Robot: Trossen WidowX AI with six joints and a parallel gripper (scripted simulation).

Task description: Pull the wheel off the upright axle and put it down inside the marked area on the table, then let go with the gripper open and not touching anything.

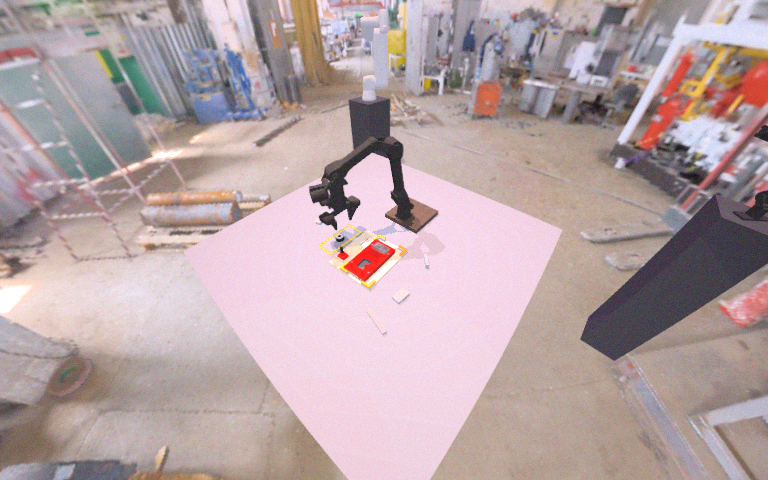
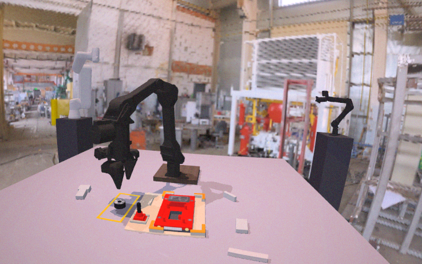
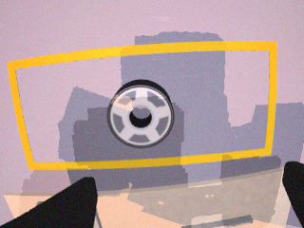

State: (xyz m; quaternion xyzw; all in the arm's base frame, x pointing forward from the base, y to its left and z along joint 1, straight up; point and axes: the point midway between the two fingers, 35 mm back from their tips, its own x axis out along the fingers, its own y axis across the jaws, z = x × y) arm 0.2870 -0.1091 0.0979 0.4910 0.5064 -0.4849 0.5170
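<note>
The wheel (image 1: 339,237) (image 2: 120,203) (image 3: 141,116), black with a light spoked face, lies flat, face up, on the table inside the yellow outline of the marked area (image 1: 325,250) (image 2: 109,219) (image 3: 190,47). The upright axle (image 1: 341,249) (image 2: 139,207) is a bare black post on a red base, just outside the outline. My gripper (image 1: 343,223) (image 2: 123,183) (image 3: 194,182) is open and empty, above the table and clear of the wheel. In the wrist view its fingers stand wide apart, below the wheel in the picture.
Beside the outline lies a pale board (image 2: 200,214) (image 3: 247,195) bearing the axle base and a red body (image 1: 353,268) (image 2: 186,207) between orange corner pieces. Pale blocks lie around: one (image 2: 82,192) beyond the outline, others (image 1: 400,295) (image 2: 242,225) past the board. My arm's brown base (image 1: 424,216) (image 2: 189,174) stands behind.
</note>
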